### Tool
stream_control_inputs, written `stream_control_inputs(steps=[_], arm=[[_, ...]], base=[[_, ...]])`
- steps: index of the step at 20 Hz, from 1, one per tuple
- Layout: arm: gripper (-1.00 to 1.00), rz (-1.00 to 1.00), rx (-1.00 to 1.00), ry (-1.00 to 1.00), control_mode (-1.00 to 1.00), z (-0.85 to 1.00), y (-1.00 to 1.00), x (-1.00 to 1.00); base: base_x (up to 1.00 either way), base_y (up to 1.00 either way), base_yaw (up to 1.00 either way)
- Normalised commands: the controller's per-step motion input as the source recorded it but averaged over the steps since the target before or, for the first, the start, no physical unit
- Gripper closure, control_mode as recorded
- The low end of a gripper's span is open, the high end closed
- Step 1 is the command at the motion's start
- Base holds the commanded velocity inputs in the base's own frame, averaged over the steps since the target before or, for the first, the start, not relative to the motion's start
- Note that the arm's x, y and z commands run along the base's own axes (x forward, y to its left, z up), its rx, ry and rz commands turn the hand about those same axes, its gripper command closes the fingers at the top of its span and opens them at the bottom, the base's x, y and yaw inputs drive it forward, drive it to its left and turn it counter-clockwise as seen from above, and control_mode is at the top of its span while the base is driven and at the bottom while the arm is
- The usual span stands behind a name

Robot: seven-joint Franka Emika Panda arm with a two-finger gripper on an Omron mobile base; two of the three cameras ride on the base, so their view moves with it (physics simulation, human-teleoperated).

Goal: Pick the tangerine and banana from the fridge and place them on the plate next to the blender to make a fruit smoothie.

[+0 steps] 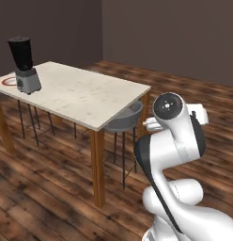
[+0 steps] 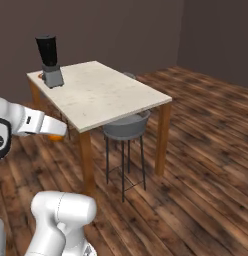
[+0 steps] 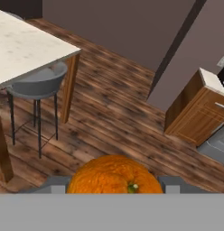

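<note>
Table (image 1: 76,92) fills upper left of left base view. Blender (image 1: 23,66) on its far left end; plate (image 1: 9,82) just left of blender, partly hidden. Stool (image 1: 125,120) tucked under table's right edge. Hand view: tangerine (image 3: 114,176) bottom centre; cabinet (image 3: 199,115) right.

A pale, speckled table (image 1: 78,92) on wooden legs fills the upper left of the left base view and stands on a dark plank floor (image 1: 52,188). At its far left end sits the blender (image 1: 24,66) — black jar on a grey base — with the red rim of the plate (image 1: 7,82) showing just beside the base, at the frame's left edge. The rest of the tabletop is bare.
</note>
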Motion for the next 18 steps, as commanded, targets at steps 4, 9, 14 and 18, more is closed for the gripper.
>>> stream_control_inputs(steps=[4,9,14,18], arm=[[1.00,0.00,0.00,0.00,1.00,0.00,0.00,0.00],[1.00,0.00,0.00,0.00,1.00,0.00,0.00,0.00],[1.00,0.00,0.00,0.00,1.00,0.00,0.00,0.00],[1.00,0.00,0.00,0.00,1.00,0.00,0.00,0.00]], base=[[0.57,1.00,0.01],[0.82,1.00,-0.05],[0.86,1.00,-0.11],[0.58,1.00,-0.15]])
